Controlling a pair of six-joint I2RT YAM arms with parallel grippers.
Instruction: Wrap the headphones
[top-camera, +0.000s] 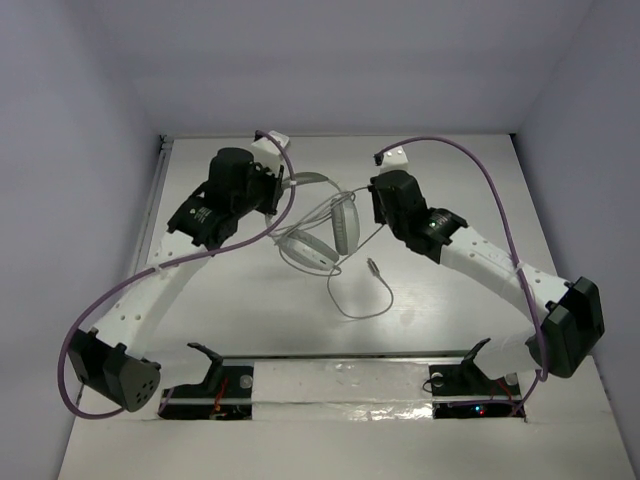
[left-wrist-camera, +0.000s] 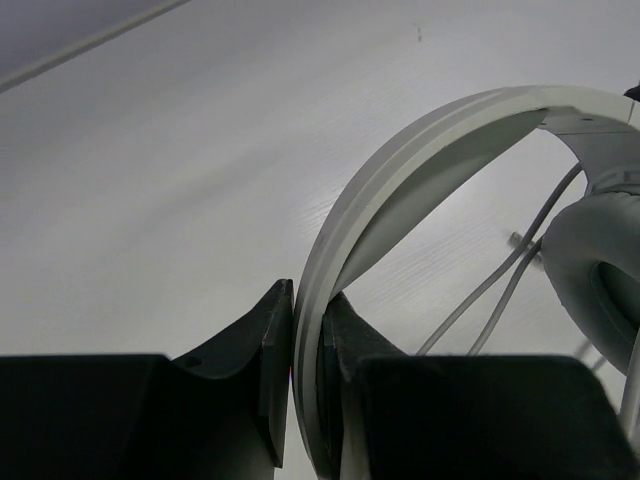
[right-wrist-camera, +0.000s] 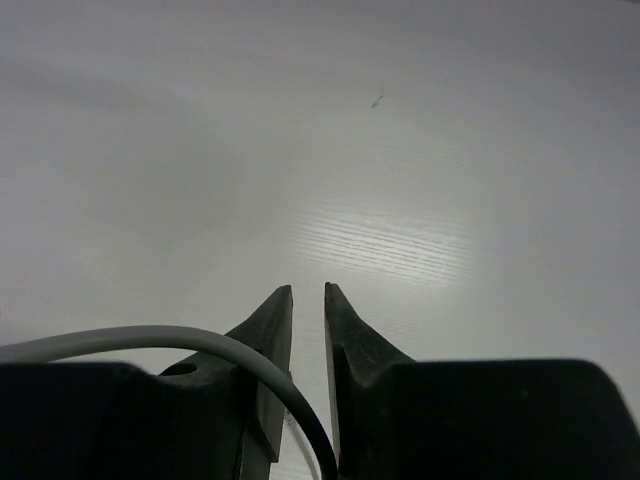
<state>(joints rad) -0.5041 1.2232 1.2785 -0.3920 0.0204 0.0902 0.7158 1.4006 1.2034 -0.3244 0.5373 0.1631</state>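
The white headphones (top-camera: 345, 222) hang above the table's middle, their two earcups side by side and the headband arching toward the back left. My left gripper (top-camera: 280, 192) is shut on the headband (left-wrist-camera: 420, 150), which runs between its jaws (left-wrist-camera: 308, 295); one earcup (left-wrist-camera: 590, 260) and two runs of thin cable (left-wrist-camera: 500, 290) show to the right. My right gripper (top-camera: 373, 203) stands just right of the earcups. Its jaws (right-wrist-camera: 308, 290) are nearly together, with the whitish cable (right-wrist-camera: 150, 338) curving over the left finger and down into the gap. The cable's loop (top-camera: 360, 312) and plug (top-camera: 372, 266) lie nearer the front.
Pale walls enclose the table on the left, back and right. A shiny metal strip (top-camera: 350, 375) with two black brackets runs along the front edge. Thick purple arm cables (top-camera: 500, 200) arc over both arms.
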